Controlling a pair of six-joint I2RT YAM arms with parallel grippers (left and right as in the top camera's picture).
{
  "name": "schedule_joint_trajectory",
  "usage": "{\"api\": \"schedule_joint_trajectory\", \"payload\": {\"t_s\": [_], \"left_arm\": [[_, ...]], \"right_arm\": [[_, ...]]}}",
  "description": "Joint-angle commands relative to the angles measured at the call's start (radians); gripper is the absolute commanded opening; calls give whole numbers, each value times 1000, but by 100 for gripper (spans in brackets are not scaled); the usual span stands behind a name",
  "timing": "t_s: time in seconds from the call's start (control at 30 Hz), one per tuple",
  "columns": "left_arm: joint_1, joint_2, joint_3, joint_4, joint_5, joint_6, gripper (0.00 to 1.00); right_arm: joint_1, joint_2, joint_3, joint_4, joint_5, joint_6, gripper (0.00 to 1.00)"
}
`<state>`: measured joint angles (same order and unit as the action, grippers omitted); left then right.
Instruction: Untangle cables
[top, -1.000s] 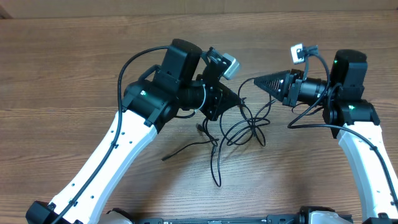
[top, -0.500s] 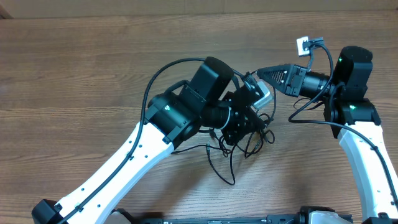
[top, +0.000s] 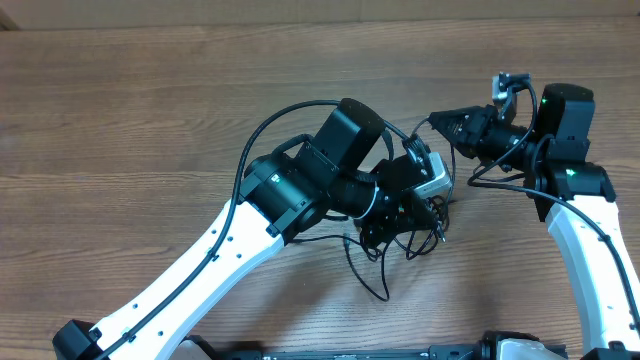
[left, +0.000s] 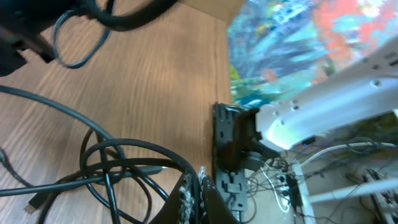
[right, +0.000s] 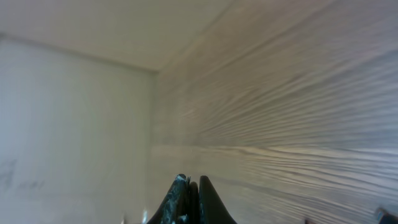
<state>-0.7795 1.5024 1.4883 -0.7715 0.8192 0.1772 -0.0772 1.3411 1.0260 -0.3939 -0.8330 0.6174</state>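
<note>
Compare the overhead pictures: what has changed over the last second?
The left gripper swung right, over the cables, which bunched up and shifted right with it. The right gripper drew back to the right. Both grippers stayed shut, and the right one held a cable.

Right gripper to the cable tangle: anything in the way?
Yes. The left arm's wrist camera and the wrist behind it hang over the cables, between them and the shut right gripper at the upper right in the overhead view.
</note>
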Motion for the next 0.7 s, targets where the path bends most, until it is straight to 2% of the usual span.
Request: {"api": "schedule_joint_trajectory", "payload": {"t_s": [0.0, 0.2, 0.53, 0.67], "left_arm": [[-13, -18, 21, -16, 147, 68, 4], [-13, -18, 21, -48, 293, 138, 4], [-13, -18, 21, -47, 395, 138, 4], [-13, -18, 21, -40, 467, 138, 4]], "right_arm": [[-5, -2, 8, -19, 159, 11, 4], [-5, -2, 8, -80, 294, 15, 4], [-5, -2, 8, -126, 410, 2, 5], [-5, -2, 8, -133, 444, -55, 7]]}}
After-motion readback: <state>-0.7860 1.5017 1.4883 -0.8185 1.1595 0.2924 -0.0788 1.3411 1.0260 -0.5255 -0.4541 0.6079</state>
